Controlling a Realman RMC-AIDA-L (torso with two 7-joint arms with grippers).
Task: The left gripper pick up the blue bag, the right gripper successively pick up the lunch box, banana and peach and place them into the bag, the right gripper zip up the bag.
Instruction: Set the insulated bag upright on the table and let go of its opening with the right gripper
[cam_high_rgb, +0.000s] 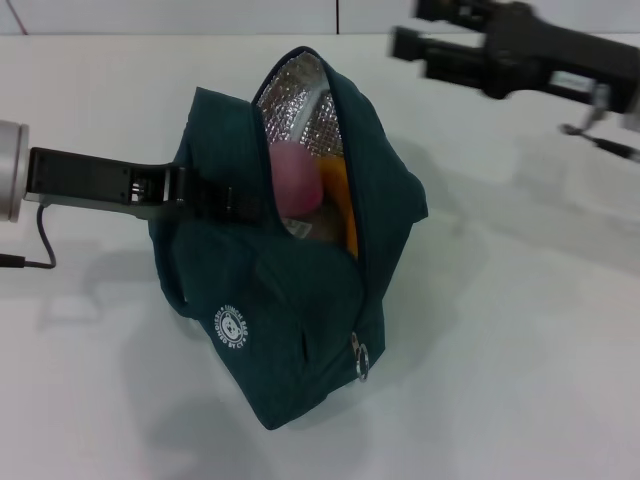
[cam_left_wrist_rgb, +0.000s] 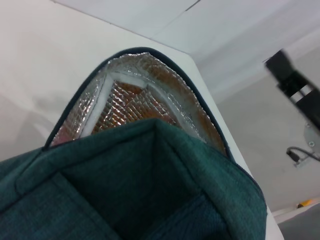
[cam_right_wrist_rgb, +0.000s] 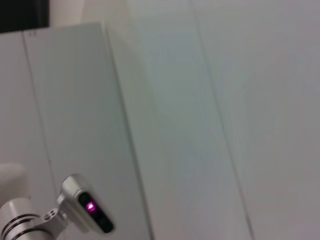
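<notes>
**Bag mid-table, one claw at its left edge, the other off to the far right**

The dark teal fabric lunch bag (cam_high_rgb: 290, 300) sits on the white table (cam_high_rgb: 520, 330), mouth open. Inside it, the round pink peach (cam_high_rgb: 297, 180) lies left of the yellow-orange banana (cam_high_rgb: 345, 205). The black left gripper (cam_high_rgb: 215, 200) grips the bag's left rim. The black right gripper (cam_high_rgb: 425, 30) hangs behind and to the right, well apart.

White counter (cam_high_rgb: 520, 330) spreading across the head view, pale wall panels (cam_high_rgb: 180, 15) along its far edge with a dark vertical seam, plain white panels (cam_right_wrist_rgb: 225, 100) filling the right wrist view
</notes>
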